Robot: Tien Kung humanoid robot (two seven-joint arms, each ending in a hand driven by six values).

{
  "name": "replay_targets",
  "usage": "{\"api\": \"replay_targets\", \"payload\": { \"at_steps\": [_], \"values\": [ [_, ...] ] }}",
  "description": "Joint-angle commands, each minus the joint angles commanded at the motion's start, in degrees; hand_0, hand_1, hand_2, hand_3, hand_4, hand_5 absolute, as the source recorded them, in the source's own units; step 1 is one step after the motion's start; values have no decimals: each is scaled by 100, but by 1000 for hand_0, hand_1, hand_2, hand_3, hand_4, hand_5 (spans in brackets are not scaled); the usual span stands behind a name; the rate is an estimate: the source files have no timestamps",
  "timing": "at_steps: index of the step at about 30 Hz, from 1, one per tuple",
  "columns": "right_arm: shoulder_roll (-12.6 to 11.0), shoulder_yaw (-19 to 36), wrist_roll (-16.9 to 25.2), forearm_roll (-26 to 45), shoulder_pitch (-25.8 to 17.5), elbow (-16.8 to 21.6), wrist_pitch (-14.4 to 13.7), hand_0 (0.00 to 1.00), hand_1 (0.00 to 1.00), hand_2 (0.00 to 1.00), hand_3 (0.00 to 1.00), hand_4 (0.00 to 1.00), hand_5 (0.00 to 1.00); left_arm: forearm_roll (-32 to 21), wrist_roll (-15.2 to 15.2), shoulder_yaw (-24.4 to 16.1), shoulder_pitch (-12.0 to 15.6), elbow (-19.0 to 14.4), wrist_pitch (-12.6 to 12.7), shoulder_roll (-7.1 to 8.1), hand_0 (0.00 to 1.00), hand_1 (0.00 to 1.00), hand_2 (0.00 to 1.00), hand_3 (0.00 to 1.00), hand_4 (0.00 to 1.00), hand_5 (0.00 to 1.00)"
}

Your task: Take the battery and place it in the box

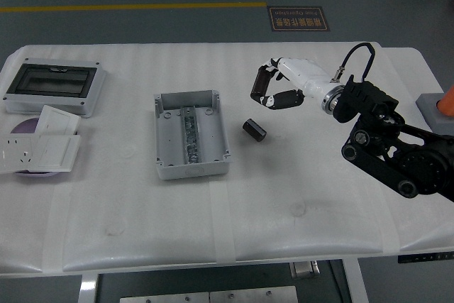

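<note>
One black cylindrical battery (254, 130) lies on the white table (284, 196), a little to the right of the open grey box (191, 136). My right hand (274, 93) hangs above the table, up and to the right of that battery, with its white palm and black fingers (286, 100) curled around a second black battery (263, 85). The box stands left of centre with its lid off, and metal parts show along its middle. My left arm does not appear in the head view.
A grey enclosure with a dark window lid (54, 86) stands at the back left. White socket plates (39, 148) lie over a purple disc at the left edge. A grey block with an orange cone (438, 113) sits on the table's right edge.
</note>
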Motion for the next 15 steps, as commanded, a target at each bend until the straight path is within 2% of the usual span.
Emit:
{"api": "replay_targets", "payload": {
  "at_steps": [4,6,9,10,15],
  "values": [
    [350,-85,217,363,-76,422,-44,730,640,564,635,686,397,-122,-35,107,20,0,5,9,660,659,620,546,412,398],
    [544,-169,271,353,-171,477,-66,730,640,564,635,686,397,-266,-73,216,39,0,14,20,660,659,620,546,412,398],
    [709,-280,329,217,-304,460,-125,730,640,564,635,686,397,-310,-81,256,64,0,1,34,660,659,620,546,412,398],
    [744,-317,354,157,-347,438,-163,801,735,728,825,772,459,-302,-77,249,75,0,-7,38,660,659,620,545,412,399],
    [790,-420,400,11,-428,330,-285,801,735,728,825,772,459,-237,-47,181,103,0,-41,41,660,659,620,545,412,399]
  ]
}}
